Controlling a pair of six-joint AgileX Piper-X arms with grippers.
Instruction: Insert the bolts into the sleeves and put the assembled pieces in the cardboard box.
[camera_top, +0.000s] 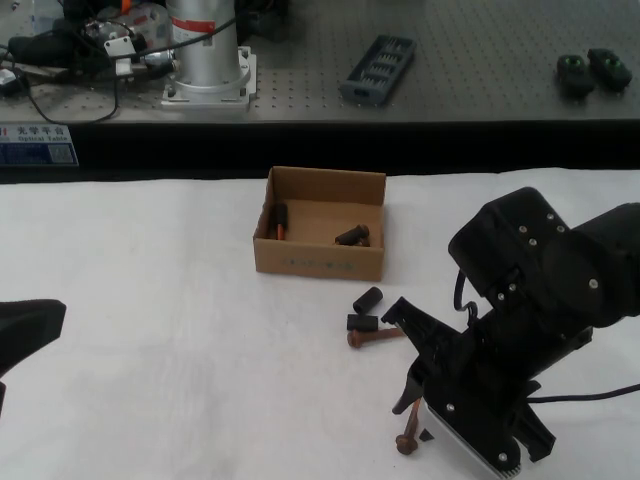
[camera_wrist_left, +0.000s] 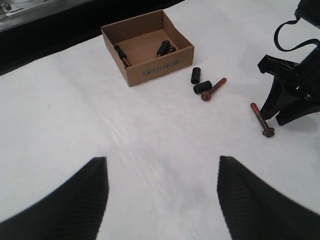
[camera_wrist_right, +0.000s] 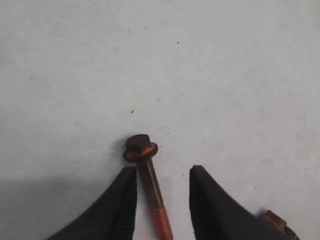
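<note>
Bolt (camera_wrist_right: 151, 192) shank between the parted right jaws; head beyond

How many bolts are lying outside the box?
2. One bolt lies beside the two sleeves near the box; the other bolt lies between the right gripper's fingers. More could hide behind the arm.

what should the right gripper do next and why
Probably shut the right gripper on the bolt. Its fingers stand open on either side of the bolt's shank, which lies loose on the cloth, so it seems lined up for a grasp. Two empty sleeves lie near the box.
</note>
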